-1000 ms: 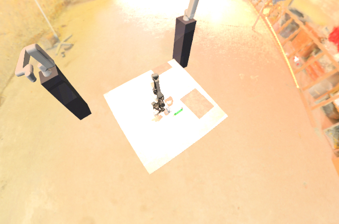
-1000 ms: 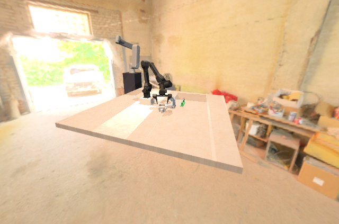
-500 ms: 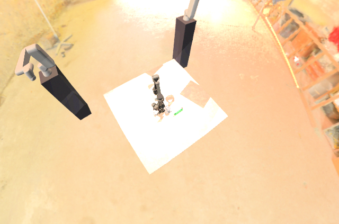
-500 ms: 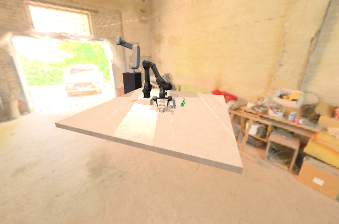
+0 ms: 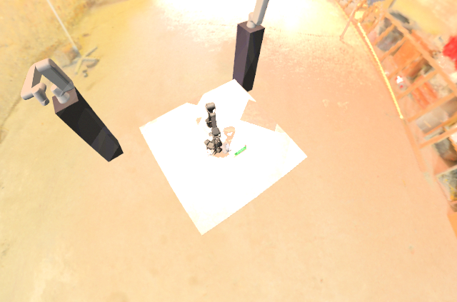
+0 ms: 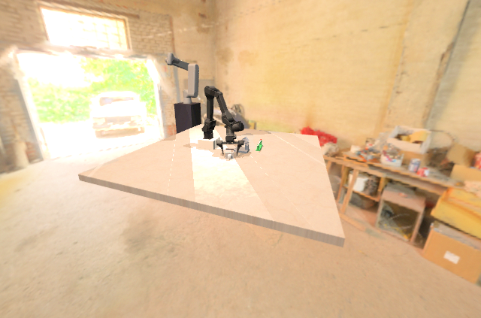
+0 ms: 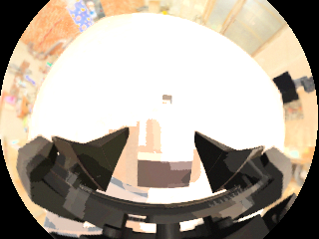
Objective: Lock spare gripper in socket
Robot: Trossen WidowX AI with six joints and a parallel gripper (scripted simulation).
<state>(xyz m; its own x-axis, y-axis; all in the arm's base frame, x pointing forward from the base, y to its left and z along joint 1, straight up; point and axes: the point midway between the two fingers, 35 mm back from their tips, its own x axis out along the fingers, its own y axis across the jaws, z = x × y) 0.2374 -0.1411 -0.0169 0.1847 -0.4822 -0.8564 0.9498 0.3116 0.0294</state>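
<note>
My gripper [image 5: 211,146] [image 6: 229,150] [image 7: 161,131] is open and low over the table [image 5: 221,198] [image 6: 233,198], with nothing held. In the wrist view its two dark fingers stand either side of a small grey-pink block [image 7: 162,174] with a pale upright part behind it; I cannot tell whether this is the spare gripper or the mount. A small grey part [image 6: 243,146] [image 5: 223,148] stands just to the right of the fingers. The green lock pin [image 5: 240,150] [image 6: 259,146] lies loose on the table further right, apart from the gripper.
Two grey arms stand on dark pedestals beyond the table, one behind it [image 5: 248,51] [image 6: 187,116] and one at the left [image 5: 86,125]. Wooden shelves and benches with clutter [image 6: 388,174] [image 5: 413,81] line the right wall.
</note>
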